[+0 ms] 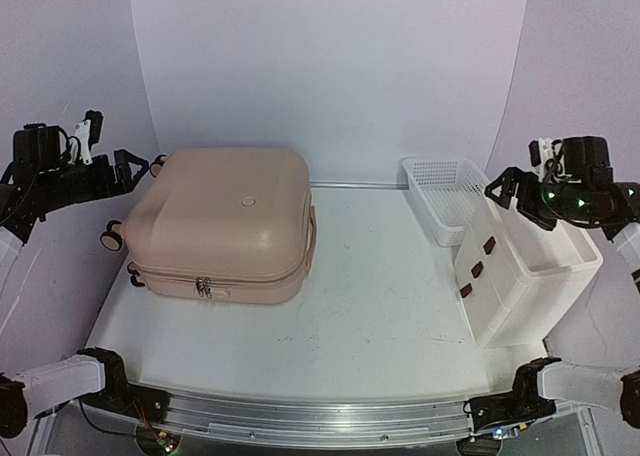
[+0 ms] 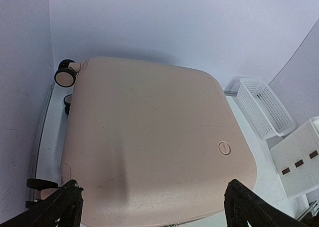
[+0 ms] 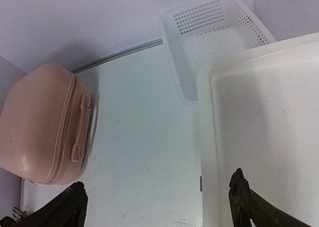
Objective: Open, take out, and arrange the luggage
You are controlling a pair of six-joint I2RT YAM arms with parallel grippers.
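The luggage (image 1: 220, 221) is a pale pink hard-shell suitcase lying flat and closed at the table's left, its zipper pulls (image 1: 203, 287) on the near side and its black wheels (image 1: 110, 238) to the left. It fills the left wrist view (image 2: 149, 142) and shows at the left of the right wrist view (image 3: 35, 122). My left gripper (image 1: 137, 164) hovers open and empty above the suitcase's far left corner, its fingers (image 2: 60, 202) spread wide. My right gripper (image 1: 508, 190) is open and empty above the white drawer cabinet, far from the suitcase.
A white plastic drawer cabinet (image 1: 530, 276) with three dark handles stands at the right; its top (image 3: 264, 127) lies under my right gripper. A white mesh basket (image 1: 445, 191) sits behind it, also in the right wrist view (image 3: 214, 38). White walls close the back and sides.
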